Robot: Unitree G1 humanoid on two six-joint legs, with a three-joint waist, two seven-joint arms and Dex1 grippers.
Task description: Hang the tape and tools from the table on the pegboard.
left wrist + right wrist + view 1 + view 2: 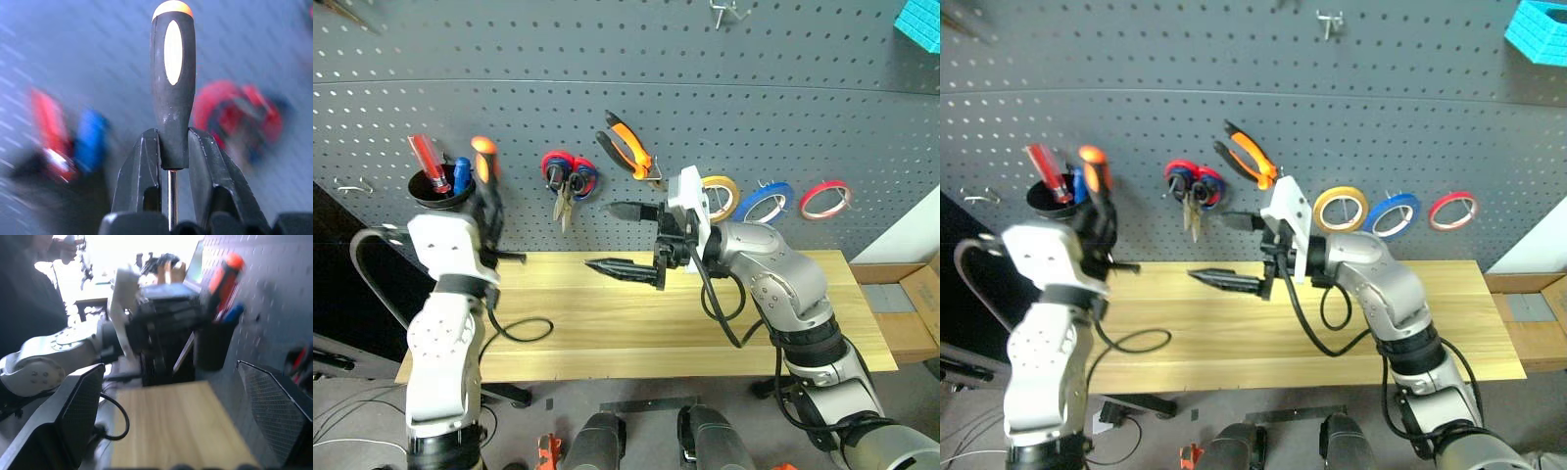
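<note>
While the left gripper [166, 161] is raised in front of the pegboard [783, 108], its jaws are clamped on the screwdriver [170, 83]: the two black fingers [139, 176] pinch the lower end of the orange-and-black handle, handle up, bare metal shaft running down between them. In the head views the orange handle tip sits just beside the black cup [438, 196] mounted on the pegboard, which holds a red screwdriver [428, 164] and a blue screwdriver [461, 174]. Can't tell if the tip touches the cup or is just in front of it.

Right gripper [628, 240] hangs over the table [607, 333], pointing toward the robot's left, jaws wide apart and holding nothing; the right wrist view shows bare planks between its two fingers [73, 416], with the left gripper and the cup beyond.

On the pegboard: pliers [628, 147] with orange-and-black handles hang just above the right gripper, near its upper finger but apart from it. Scissors with red and blue handles [566, 181] hang between cup and pliers; a second dark pair seems to hang with them, can't say for sure. To the right of the right gripper, in a row: yellow tape ring [720, 196], partly behind the gripper body, then blue tape [764, 202], then red tape ring [824, 199], all well clear of both sets of jaws.

A black cable [524, 331] loops in the air over the table from the left arm.
</note>
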